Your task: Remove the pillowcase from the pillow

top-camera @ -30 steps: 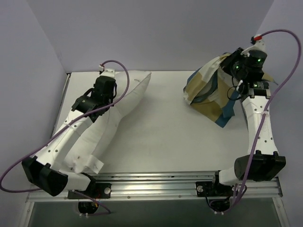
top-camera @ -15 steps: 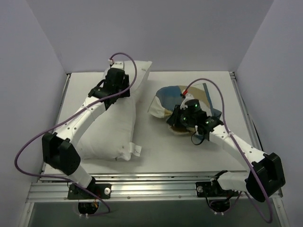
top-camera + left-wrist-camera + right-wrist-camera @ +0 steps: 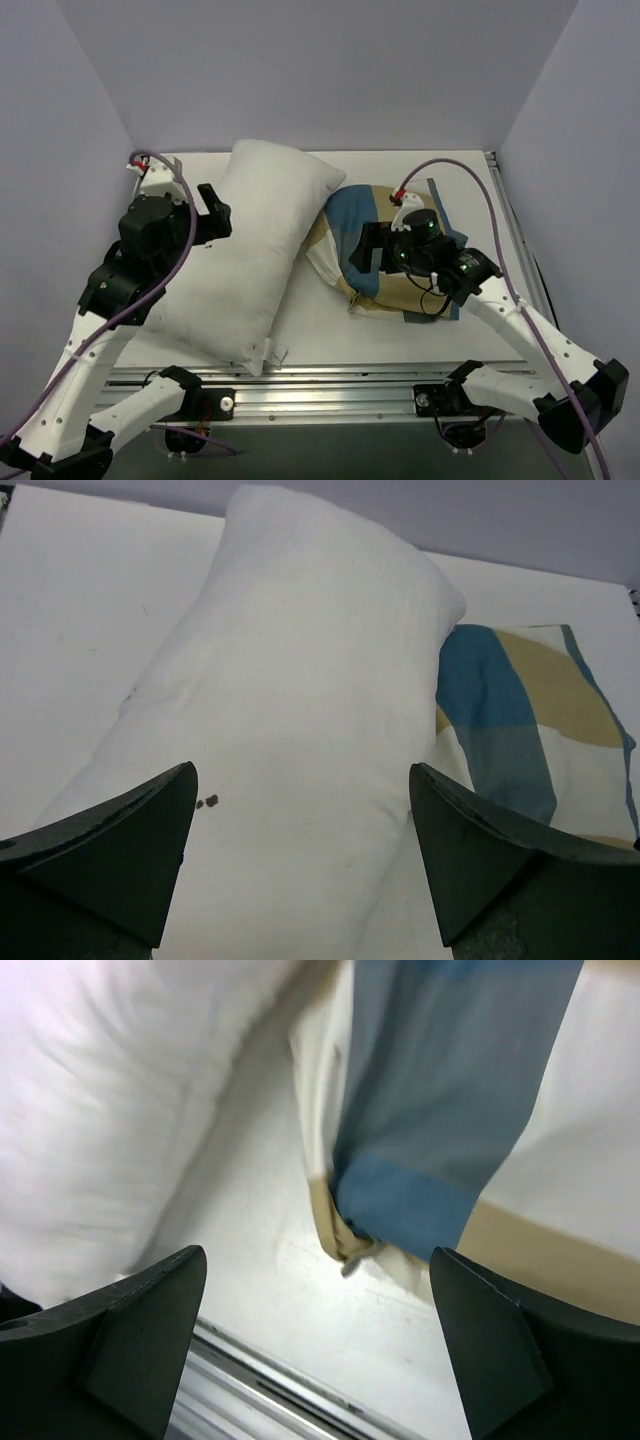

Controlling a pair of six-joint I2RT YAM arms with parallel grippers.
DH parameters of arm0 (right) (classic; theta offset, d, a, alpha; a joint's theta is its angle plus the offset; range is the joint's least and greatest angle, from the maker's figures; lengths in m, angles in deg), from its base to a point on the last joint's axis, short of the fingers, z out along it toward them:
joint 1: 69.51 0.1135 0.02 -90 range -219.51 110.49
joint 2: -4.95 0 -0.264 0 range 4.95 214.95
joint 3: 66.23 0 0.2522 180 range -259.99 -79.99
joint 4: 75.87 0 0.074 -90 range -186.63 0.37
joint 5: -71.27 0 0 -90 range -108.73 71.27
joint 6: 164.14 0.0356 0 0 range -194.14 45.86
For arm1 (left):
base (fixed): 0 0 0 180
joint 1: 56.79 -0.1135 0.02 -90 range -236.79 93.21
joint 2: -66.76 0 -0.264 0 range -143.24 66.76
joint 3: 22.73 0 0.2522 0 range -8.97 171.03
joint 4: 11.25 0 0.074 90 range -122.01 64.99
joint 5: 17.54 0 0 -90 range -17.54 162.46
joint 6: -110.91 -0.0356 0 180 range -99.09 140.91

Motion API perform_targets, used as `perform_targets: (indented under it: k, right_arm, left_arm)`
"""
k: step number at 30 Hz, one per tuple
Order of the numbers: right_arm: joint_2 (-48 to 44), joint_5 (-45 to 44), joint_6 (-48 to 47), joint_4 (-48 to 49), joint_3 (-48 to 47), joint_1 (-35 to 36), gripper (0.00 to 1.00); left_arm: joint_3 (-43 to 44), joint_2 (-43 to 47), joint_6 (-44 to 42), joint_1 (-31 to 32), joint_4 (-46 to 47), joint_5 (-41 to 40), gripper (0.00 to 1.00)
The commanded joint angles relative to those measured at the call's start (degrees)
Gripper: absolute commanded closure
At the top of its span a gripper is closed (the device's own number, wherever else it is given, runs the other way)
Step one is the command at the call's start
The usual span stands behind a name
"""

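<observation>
The plain white pillow (image 3: 255, 250) lies bare and slantwise on the left half of the table, its small tag (image 3: 276, 351) at the near end. Just right of it, the blue, tan and white pillowcase (image 3: 350, 225) lies in a loose heap, touching the pillow's side. My left gripper (image 3: 216, 212) hovers open over the pillow's left flank; in the left wrist view the left gripper (image 3: 302, 780) holds nothing, with the pillow (image 3: 300, 680) below and the pillowcase (image 3: 520, 710) to the right. My right gripper (image 3: 368, 250) hangs open above the heap; in its wrist view the right gripper (image 3: 318, 1260) holds nothing, with the pillowcase (image 3: 450, 1110) and the pillow (image 3: 120, 1110) beyond.
The metal rail (image 3: 330, 385) carrying both arm bases runs along the table's near edge and shows again as the rail (image 3: 260, 1385) in the right wrist view. Purple-grey walls (image 3: 90, 110) close in the left, back and right sides. Purple cables loop from both arms.
Both grippers have opened. The right let the pillowcase down into a heap on the table. The left released the pillow's far end and drew back to the left; the pillow now lies flat.
</observation>
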Motion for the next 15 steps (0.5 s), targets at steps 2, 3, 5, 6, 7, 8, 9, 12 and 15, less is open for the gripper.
perform_targets:
  k: [2, 3, 5, 6, 7, 8, 9, 12, 15]
  right_arm:
    - [-3.5, -8.8, -6.2, -10.6, -12.2, 0.3, 0.07]
    - [-3.7, -12.0, -6.5, -12.9, -16.0, 0.3, 0.05]
    - [-5.0, -20.0, -7.2, -15.0, -19.3, 0.3, 0.04]
    - [-5.4, -22.8, -7.3, -16.9, -20.9, 0.2, 0.04]
    - [-6.4, -28.0, -7.4, -17.8, -23.9, 0.3, 0.04]
    - [-7.1, -30.5, -7.8, -18.7, -25.3, 0.3, 0.04]
    - [-7.7, -33.1, -7.9, -20.2, -26.5, 0.3, 0.04]
    - [-11.6, -41.9, -8.7, -22.0, -29.7, 0.3, 0.03]
    - [-17.3, -48.8, -10.5, -21.8, -30.0, 0.3, 0.00]
  left_arm:
    - [4.6, 3.7, -1.5, -0.5, -8.7, -1.7, 0.06]
    - [6.0, 4.3, -1.9, -0.5, -9.5, -1.8, 0.06]
    - [7.2, 5.8, -2.2, -0.5, -12.0, -2.8, 0.06]
    - [7.9, 6.3, -2.5, -0.5, -12.7, -3.1, 0.06]
    - [9.0, 7.3, -2.6, -0.5, -14.2, -3.4, 0.06]
    - [9.5, 7.9, -2.7, -0.5, -15.0, -4.2, 0.06]
    - [10.1, 8.5, -2.9, -0.5, -15.6, -4.6, 0.06]
    - [11.7, 11.2, -3.9, -0.5, -18.5, -6.1, 0.06]
    - [12.6, 14.5, -4.7, -0.4, -19.7, -8.4, 0.06]
